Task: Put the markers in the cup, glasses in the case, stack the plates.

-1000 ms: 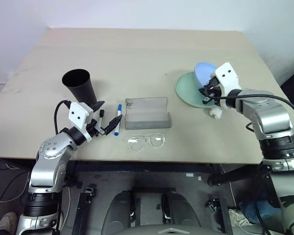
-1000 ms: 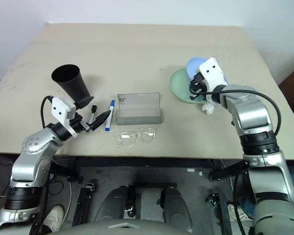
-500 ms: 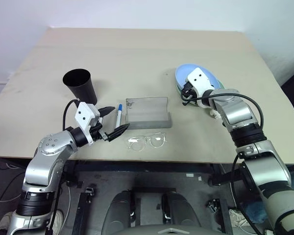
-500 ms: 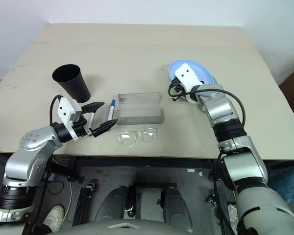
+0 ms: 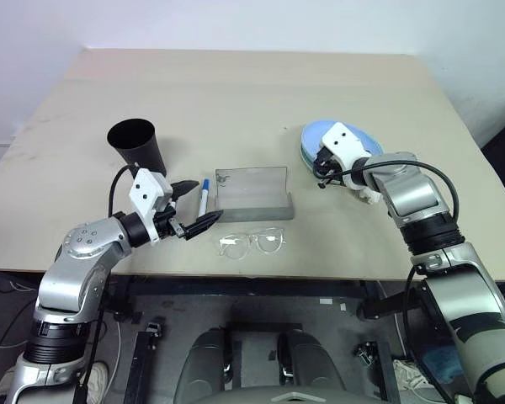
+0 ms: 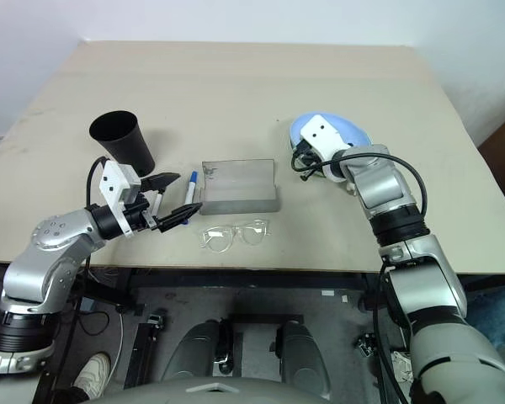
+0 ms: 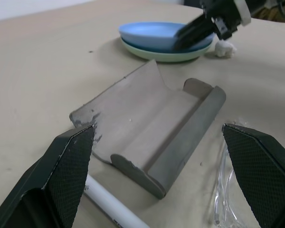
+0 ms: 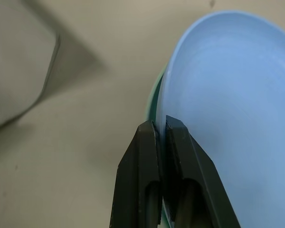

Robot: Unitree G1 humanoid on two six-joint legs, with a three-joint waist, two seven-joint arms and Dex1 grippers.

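The right hand [image 8: 160,137] is pressed together on the near rim of the round, shallow light blue plate [image 5: 330,135], its two black fingers [image 8: 141,156] pinching that edge. The blue plate is seen lying on top of the pale mint green plate [image 7: 175,55], whose rim shows beneath it. Just beside the plates, on the side away from the case, a small white crumpled lump [image 7: 224,48] is seen on the desk [image 5: 236,93].

The left hand [image 5: 192,206] is held level above the desk with its fingers [image 7: 69,166] spread wide and nothing between them. Just beyond its fingertips lies the blue-capped, white-barrelled marker [image 5: 203,196]. Past that, the long grey semi-translucent plastic case [image 5: 252,194] is seen lying open, its lid folded back. The clear-framed glasses [image 5: 252,243] rest on the desk in front of the case, near the desk's front edge. The tall black tapered plastic cup [image 5: 137,146] stands upright behind the left hand, apart from it.
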